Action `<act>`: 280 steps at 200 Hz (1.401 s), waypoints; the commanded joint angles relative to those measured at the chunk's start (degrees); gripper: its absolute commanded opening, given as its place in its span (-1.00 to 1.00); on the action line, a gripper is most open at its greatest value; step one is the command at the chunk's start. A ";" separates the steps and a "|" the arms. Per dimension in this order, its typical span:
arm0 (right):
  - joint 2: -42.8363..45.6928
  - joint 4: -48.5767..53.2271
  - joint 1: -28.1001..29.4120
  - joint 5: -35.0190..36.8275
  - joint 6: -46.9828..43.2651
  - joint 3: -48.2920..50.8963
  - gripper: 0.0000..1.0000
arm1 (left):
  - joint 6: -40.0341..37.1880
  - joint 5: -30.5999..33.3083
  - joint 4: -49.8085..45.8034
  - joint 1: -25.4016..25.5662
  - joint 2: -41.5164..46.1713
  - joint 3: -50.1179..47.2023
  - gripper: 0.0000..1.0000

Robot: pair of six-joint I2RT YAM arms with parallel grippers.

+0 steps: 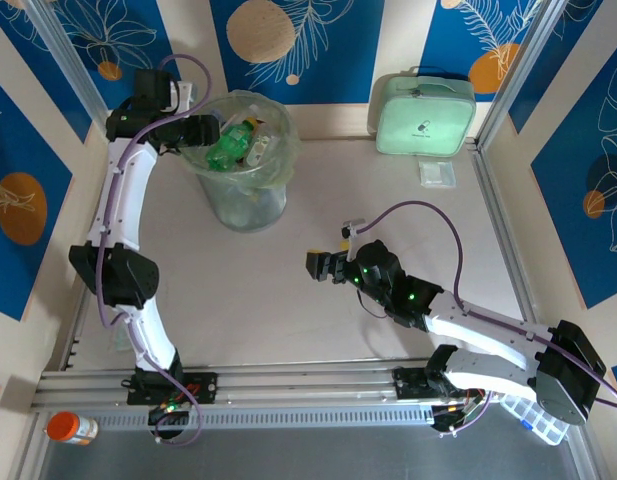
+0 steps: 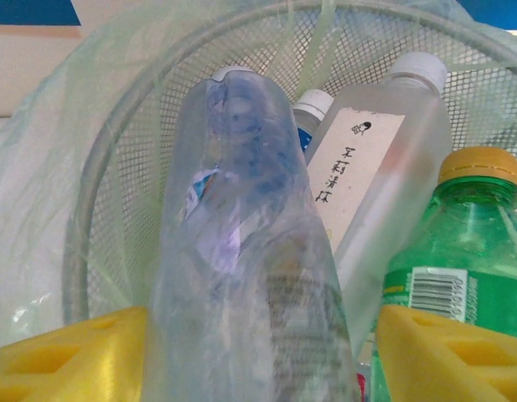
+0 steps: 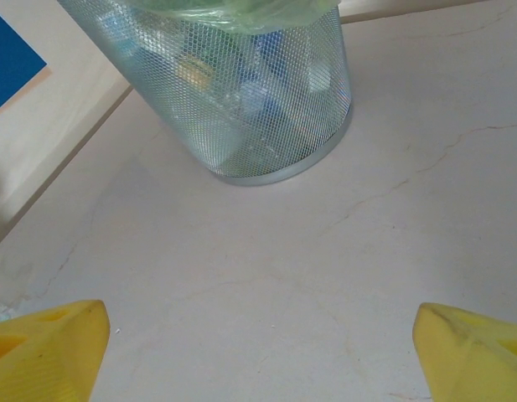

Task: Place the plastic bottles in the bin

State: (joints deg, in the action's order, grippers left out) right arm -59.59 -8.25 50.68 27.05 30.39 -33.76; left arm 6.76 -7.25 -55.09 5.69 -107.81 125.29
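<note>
The bin (image 1: 246, 195) is a round mesh bucket with a pale green bag, at the far left of the table. My left gripper (image 1: 214, 130) hangs over its rim. In the left wrist view a clear crumpled bottle (image 2: 241, 251) stands between the yellow fingers (image 2: 65, 356) of the left gripper (image 2: 262, 360); a gap shows on its right side, so the jaws stand open. Inside the bin lie a green bottle with a yellow cap (image 2: 459, 260) and a clear labelled bottle (image 2: 371, 176). My right gripper (image 1: 323, 265) is open over bare table, facing the bin (image 3: 250, 92).
A mint-green zipped case (image 1: 424, 115) stands at the back right, with a small clear packet (image 1: 437, 172) in front of it. An orange-capped jar (image 1: 70, 428) lies beyond the near rail at the bottom left. Bare table (image 3: 266, 276) lies between the right gripper and the bin.
</note>
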 commanded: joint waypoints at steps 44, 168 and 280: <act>-0.66 0.18 0.39 1.87 -0.75 -2.72 0.88 | 0.44 1.49 2.45 0.81 5.23 -3.17 0.46; -1.84 0.71 0.36 2.57 -1.22 -3.45 0.88 | 1.00 1.68 5.21 1.83 -1.15 -5.44 -0.22; 2.72 -2.98 0.95 4.53 -6.47 -1.04 0.89 | 0.09 12.42 27.76 8.57 31.96 -33.79 0.99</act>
State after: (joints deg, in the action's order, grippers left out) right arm -59.72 -7.70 50.70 30.04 27.92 -35.24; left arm 8.14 -0.05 -39.94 10.96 -87.90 102.78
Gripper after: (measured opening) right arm 0.957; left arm 0.990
